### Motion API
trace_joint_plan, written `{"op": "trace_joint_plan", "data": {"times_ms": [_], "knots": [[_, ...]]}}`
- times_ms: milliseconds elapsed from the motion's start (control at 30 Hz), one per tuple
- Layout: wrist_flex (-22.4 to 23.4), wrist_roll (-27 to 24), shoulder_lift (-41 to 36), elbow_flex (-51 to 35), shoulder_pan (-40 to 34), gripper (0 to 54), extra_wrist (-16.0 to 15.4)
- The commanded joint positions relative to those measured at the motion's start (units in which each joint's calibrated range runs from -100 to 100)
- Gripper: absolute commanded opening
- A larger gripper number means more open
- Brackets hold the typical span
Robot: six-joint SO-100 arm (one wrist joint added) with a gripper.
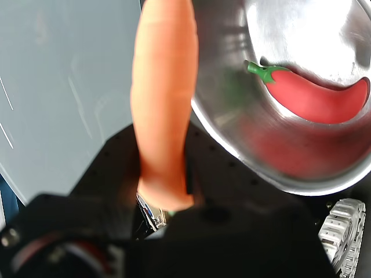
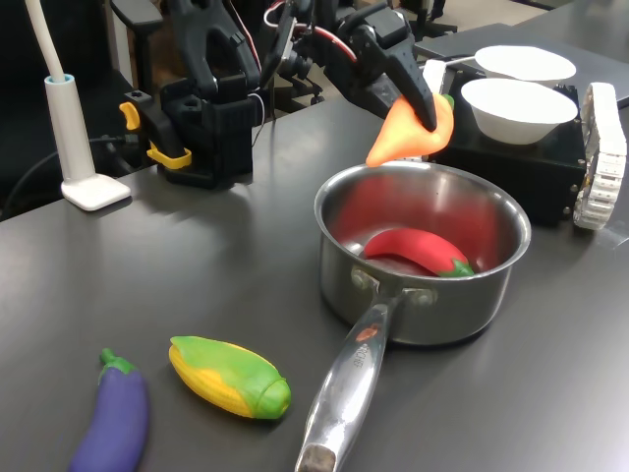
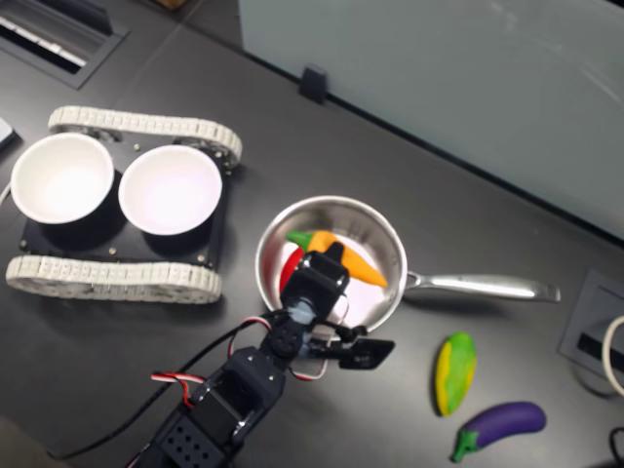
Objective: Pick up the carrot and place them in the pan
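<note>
My gripper (image 2: 425, 110) is shut on the carrot (image 2: 403, 138), gripping its thick green-stemmed end. The smooth orange carrot hangs in the air over the far rim of the pan (image 2: 432, 305), its pointed end slanting down. In the second exterior view the carrot (image 3: 348, 257) lies across the pan's opening (image 3: 341, 202), above the steel bottom. In the wrist view the carrot (image 1: 165, 98) runs away from the camera beside the pan's shiny wall (image 1: 243, 116). The pan's long handle (image 2: 344, 383) points toward the table's near edge in the first exterior view.
A red chili pepper (image 2: 418, 251) lies inside the pan. A corn cob (image 2: 231, 377) and a purple eggplant (image 2: 113, 423) rest on the table near the handle. Two white bowls (image 3: 60, 177) (image 3: 171, 188) sit on a tracked black platform (image 2: 600, 157) beside the pan. A white lamp base (image 2: 93, 192) stands at the first exterior view's left.
</note>
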Motion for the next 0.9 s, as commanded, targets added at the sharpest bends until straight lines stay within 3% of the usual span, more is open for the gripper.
{"op": "trace_joint_plan", "data": {"times_ms": [0, 167, 300, 767, 867], "knots": [[-3.64, 0.29, -0.98, -1.20, -0.40, 3.5, 0.60], [-3.56, -0.44, -1.23, -1.11, 0.17, 17.0, 0.60], [-2.88, -0.15, -1.65, -1.20, -0.17, 23.3, 0.52], [-0.91, -0.39, -2.16, -1.65, -0.86, 24.5, 0.43], [-0.57, -0.34, -2.50, -1.38, -1.43, 27.4, 0.43]]}}
